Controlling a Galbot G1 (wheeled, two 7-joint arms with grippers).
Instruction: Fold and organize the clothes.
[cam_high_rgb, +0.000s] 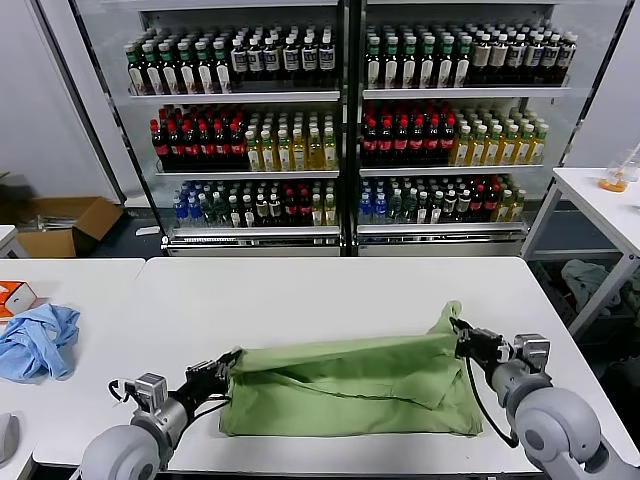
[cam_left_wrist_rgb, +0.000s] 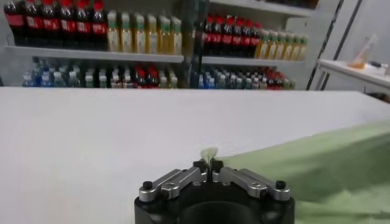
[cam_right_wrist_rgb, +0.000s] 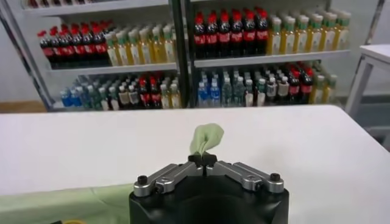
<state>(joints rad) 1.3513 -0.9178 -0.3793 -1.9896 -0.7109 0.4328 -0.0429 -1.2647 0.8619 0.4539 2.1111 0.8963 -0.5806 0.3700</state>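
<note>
Green garment half-folded on white table, near front edge. Left gripper, right gripper each pinched tight on corner. Soft, light, droopy; grip corners.

White table: green garment lies near edge, right of centre; blue cloth lies far left.
</note>
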